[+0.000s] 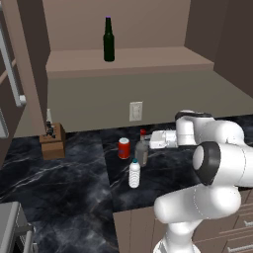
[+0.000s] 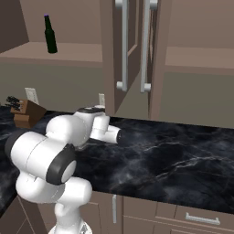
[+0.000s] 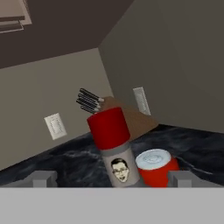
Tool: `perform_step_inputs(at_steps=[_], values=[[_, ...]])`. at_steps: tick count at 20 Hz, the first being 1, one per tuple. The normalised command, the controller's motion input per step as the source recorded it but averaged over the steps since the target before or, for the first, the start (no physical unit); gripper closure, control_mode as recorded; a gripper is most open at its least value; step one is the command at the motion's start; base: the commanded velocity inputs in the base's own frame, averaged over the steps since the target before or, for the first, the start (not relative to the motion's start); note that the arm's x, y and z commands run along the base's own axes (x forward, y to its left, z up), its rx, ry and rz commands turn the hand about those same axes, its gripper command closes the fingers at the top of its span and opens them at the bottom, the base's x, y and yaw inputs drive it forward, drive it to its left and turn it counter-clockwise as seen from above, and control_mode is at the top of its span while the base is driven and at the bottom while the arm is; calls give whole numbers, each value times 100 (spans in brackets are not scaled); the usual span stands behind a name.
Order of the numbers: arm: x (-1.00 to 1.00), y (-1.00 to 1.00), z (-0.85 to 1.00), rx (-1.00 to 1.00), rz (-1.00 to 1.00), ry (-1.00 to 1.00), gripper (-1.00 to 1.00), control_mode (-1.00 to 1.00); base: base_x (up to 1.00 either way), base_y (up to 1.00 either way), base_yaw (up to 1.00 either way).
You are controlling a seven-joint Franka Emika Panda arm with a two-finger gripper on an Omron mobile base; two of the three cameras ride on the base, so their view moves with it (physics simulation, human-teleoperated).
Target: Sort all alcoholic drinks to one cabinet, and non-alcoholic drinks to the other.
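Note:
A clear greyish bottle with a red cap (image 3: 112,146) (image 1: 142,150) stands on the dark counter, directly between my two fingertips (image 3: 43,178). My gripper (image 3: 113,179) (image 1: 150,142) is open around it at label height and is not closed on it. Just past the bottle stands the red can (image 3: 155,168) (image 1: 124,148). The small white plastic bottle with a blue cap (image 1: 134,174) stands nearer the counter's front edge. A dark green bottle with a purple cap (image 1: 108,42) (image 2: 50,36) stands upright on the open cabinet shelf above.
A wooden knife block (image 1: 53,141) (image 3: 129,118) (image 2: 27,113) sits against the back wall to the left. Wall outlets (image 1: 135,111) (image 3: 55,126) are behind the drinks. Open cabinet doors with long handles (image 2: 123,45) hang to the right.

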Motion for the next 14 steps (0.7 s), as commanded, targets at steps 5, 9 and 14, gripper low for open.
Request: perform_step_inputs(at_steps=[5, 9, 14], values=[[9, 2, 0, 1, 0, 0, -100, -100, 0, 0, 0], [9, 0, 0, 0, 0, 0, -100, -100, 0, 0, 0], [5, 0, -5, 0, 0, 0, -100, -100, 0, 0, 0]])
